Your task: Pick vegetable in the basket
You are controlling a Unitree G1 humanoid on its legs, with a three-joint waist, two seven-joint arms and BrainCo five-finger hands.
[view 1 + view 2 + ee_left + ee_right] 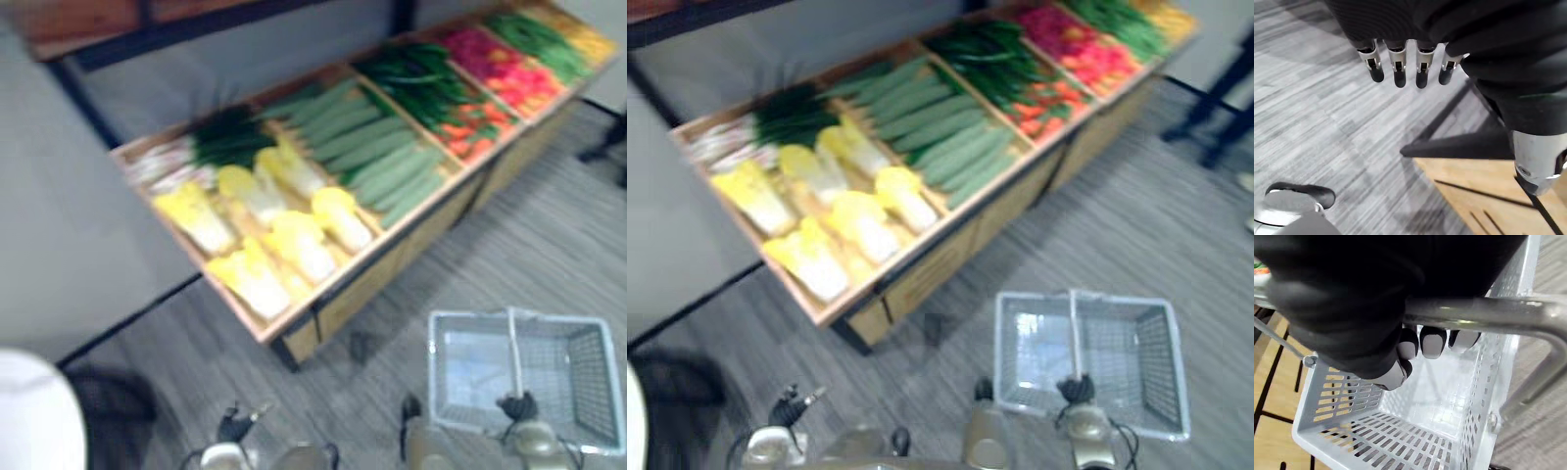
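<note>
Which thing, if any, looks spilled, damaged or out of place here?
Nothing stands out. The vegetables lie sorted in the compartments of the wooden stand. The grey basket is empty, its handle gripped by the right hand. The left hand hangs open.

The plastic basket (1415,431) has a glossy metal handle (1474,313)

even, bright indoor light. a highlight glints along the basket handle (1484,313) right beside the right hand (1352,308); soft grey shadows band the floor (1327,122) beyond the left hand (1398,58).
</note>
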